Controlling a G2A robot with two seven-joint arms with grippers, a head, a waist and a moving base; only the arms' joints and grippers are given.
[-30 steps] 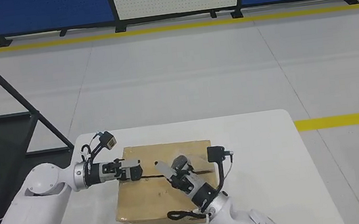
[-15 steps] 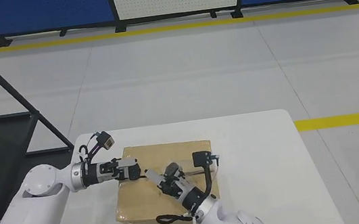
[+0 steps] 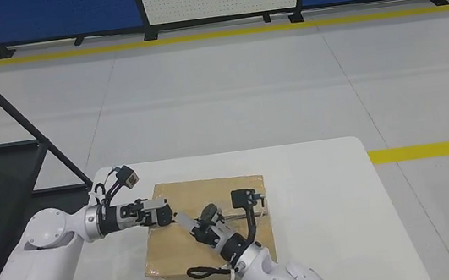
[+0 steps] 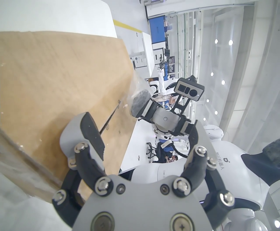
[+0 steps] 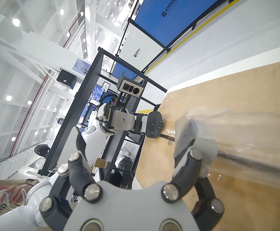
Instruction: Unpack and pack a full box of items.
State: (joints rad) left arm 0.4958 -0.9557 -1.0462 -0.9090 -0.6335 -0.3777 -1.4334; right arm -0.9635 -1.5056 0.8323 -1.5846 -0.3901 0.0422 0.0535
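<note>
The right gripper (image 3: 196,224) is low over the top of the box (image 3: 215,194), on the side close to the robot. Its two fingers are spread wide apart. A strip of clear tape (image 5: 227,131) is stuck on one finger (image 5: 186,140). From that finger the tape runs along the box top, over the dark slit (image 4: 108,119) where the flaps meet.

The left gripper (image 3: 161,213) is just beside the right gripper and faces it. Its fingers are spread wide too, and it holds nothing. One pad (image 4: 91,133) is down by the end of the slit. I cannot tell if it touches the box.

The box is brown and shut. It sits under both grippers on a white table (image 3: 336,210).

Out past the left gripper, off the table, stands a black frame (image 3: 7,109). Far beyond both grippers are a yellow line (image 3: 219,34) on the floor and a blue wall (image 3: 54,13).
</note>
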